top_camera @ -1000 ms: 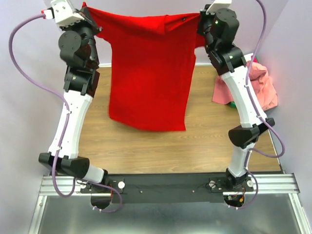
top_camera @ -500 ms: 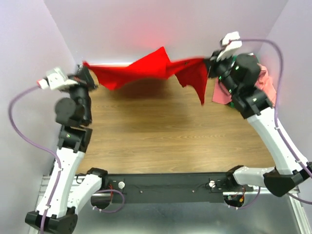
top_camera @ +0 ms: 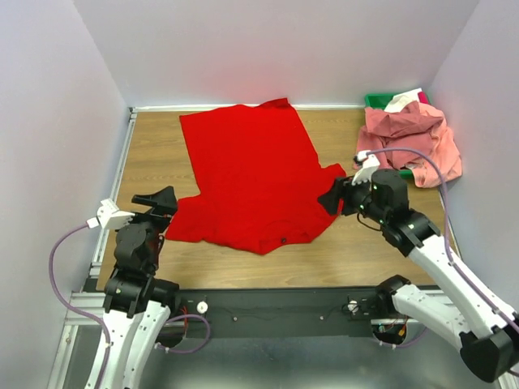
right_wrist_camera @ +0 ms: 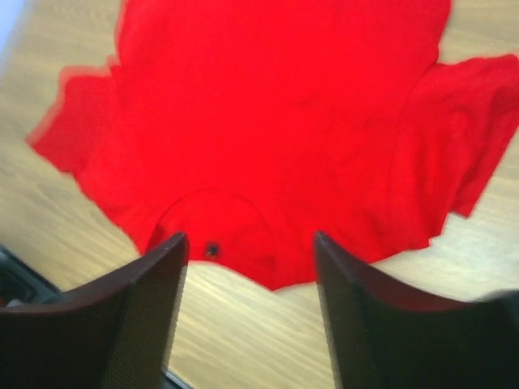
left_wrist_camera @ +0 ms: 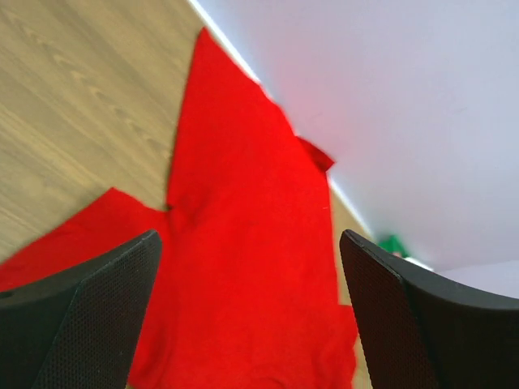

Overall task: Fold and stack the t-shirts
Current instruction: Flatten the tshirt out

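The bright red t-shirt [top_camera: 247,174] lies spread flat on the wooden table, its collar [top_camera: 280,241] toward the near edge and its hem at the far wall. My left gripper [top_camera: 160,201] hovers by the left sleeve, open and empty; in the left wrist view the red t-shirt [left_wrist_camera: 243,235] shows beyond the wide gap of that gripper [left_wrist_camera: 251,324]. My right gripper [top_camera: 334,197] sits at the right sleeve, also open. In the right wrist view it [right_wrist_camera: 247,316] holds nothing, with the red t-shirt [right_wrist_camera: 276,121] just ahead. Salmon pink t-shirts [top_camera: 409,138] lie heaped at the far right.
A green bin [top_camera: 377,100] stands in the far right corner, mostly covered by the pink heap. Lilac walls close in the table on three sides. Bare wood [top_camera: 357,243] shows between the red shirt and the near edge.
Both grippers held the red t-shirt up by its shoulders, swung it down over the table, then opened and let go. It now lies flat, and both arms have drawn back low.
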Available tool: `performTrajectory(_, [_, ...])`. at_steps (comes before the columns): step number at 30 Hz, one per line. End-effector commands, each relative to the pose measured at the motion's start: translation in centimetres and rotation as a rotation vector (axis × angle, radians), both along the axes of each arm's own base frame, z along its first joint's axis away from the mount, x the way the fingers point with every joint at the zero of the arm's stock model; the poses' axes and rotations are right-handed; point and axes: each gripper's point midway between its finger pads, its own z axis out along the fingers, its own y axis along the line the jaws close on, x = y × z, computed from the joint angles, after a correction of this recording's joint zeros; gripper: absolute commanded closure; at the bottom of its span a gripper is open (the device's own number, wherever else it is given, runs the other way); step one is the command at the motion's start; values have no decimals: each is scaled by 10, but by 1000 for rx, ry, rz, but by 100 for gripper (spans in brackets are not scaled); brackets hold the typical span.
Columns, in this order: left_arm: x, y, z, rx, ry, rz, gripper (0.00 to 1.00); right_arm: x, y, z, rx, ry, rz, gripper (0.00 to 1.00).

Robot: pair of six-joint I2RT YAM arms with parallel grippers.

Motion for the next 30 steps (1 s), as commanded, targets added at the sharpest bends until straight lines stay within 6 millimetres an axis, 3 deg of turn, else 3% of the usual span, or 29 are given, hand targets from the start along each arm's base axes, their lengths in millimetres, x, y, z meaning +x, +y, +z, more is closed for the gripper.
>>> performTrajectory(1, [-13,-5,21,-71,-43,-29,1,4,-11,39,120,-77,-135,20])
performTrajectory(2, [-13,-5,24,-72,-45,-31,1,3,-10,42,134,-77,-139,5])
performTrajectory(3, [-10,-7,26,-60,-49,-43,1,3,-11,44,142,-79,-144,0])
performTrajectory(6, [3,-15,35,-45,-83,-77,1,9,-14,39,169,-41,-214,0])
performTrajectory(7, [13,-26,24,-12,-43,-130,1,15,-21,34,152,-38,-267,0])
performTrajectory(11, [48,-66,11,54,-17,-332,1,40,-35,-3,77,53,-444,0])
performTrajectory(12, [56,-73,12,64,-28,-366,1,49,-50,-8,37,41,-539,0])
performTrajectory(14, [73,-92,-10,80,47,-456,1,64,-59,-24,-20,71,-625,0])
performTrajectory(15, [83,-104,-22,83,79,-497,1,74,-68,-20,-36,56,-684,0])
performTrajectory(16, [87,-111,-27,85,89,-516,1,78,-74,-31,-66,78,-707,0])
performTrajectory(17, [90,-119,-32,82,99,-535,1,85,-76,-30,-67,82,-723,0])
performTrajectory(18, [93,-136,-42,89,116,-578,1,94,-89,-47,-107,121,-769,0])
performTrajectory(21, [99,-160,-50,111,129,-617,1,109,-114,-61,-160,160,-854,0])
performTrajectory(24, [110,-180,-78,141,217,-638,1,118,-132,-84,-274,199,-907,1])
performTrajectory(27, [116,-189,-94,152,261,-655,1,119,-131,-100,-312,245,-890,15])
performTrajectory(30, [120,-193,-110,167,302,-670,1,121,-132,-122,-345,302,-880,40])
